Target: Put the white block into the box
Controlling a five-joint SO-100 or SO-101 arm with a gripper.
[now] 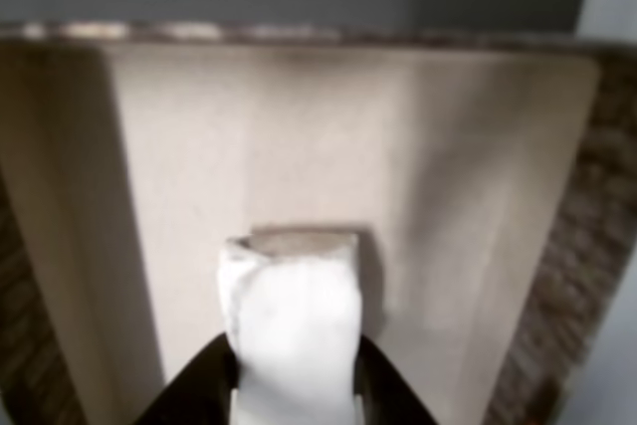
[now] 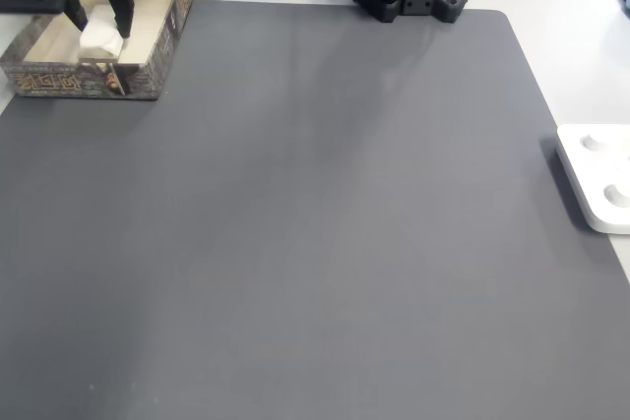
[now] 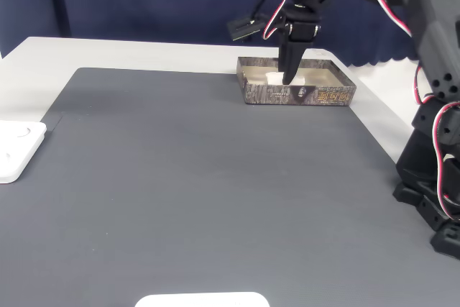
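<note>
We see the gripper pinching the block between its fingers, low inside the box near one wall; we judge that a skewed release could tip the block against that wall or drag the box.

Hand inside box (white block beside fingertips).
</note>
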